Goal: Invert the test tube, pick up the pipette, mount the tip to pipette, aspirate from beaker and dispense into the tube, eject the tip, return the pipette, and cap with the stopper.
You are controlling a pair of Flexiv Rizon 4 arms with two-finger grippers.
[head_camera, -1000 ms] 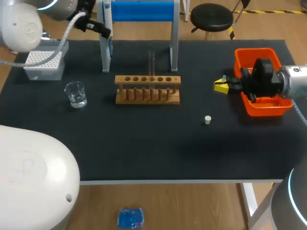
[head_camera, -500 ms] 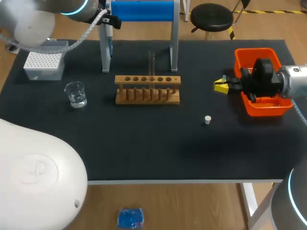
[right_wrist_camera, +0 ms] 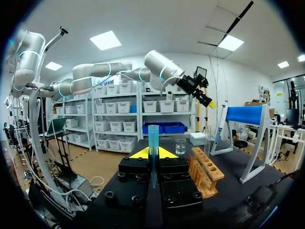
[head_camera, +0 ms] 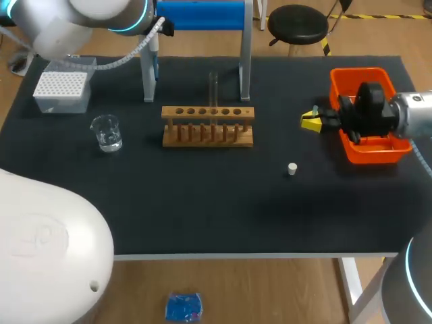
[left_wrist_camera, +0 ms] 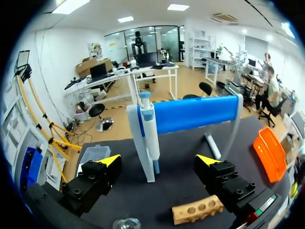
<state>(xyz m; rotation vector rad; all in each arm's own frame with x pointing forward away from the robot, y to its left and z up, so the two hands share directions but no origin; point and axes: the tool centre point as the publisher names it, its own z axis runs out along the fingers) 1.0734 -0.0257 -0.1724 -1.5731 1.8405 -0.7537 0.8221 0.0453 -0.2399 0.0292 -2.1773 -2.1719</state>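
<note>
On the near strip of the black table, lower middle of the frame, lies the white stopper, right of centre and apart from everything else; capping is not yet done, and this strip looks like the widest room for either arm, bounded by the front edge.

Farther in, at mid left, stands the beaker with liquid in it; at centre is the wooden rack, with the test tube upright in a rear hole; I cannot tell which end is up, so the inversion is only presumed done.

At mid right the right gripper hangs just beside the orange bin; its fingers are closed on a blue pipette tip, not yet mounted.

Farthest, at upper left, sits the tip box; beside it the pipette hangs on the blue stand; the left gripper faces it with fingers spread wide, holding nothing and not touching it.

I judge the pickup to be the step in hand; mounting, aspirating, dispensing, ejecting, returning and capping remain; room is tight there, with a stand upright close beside the pipette and the table's far edge near behind.
</note>
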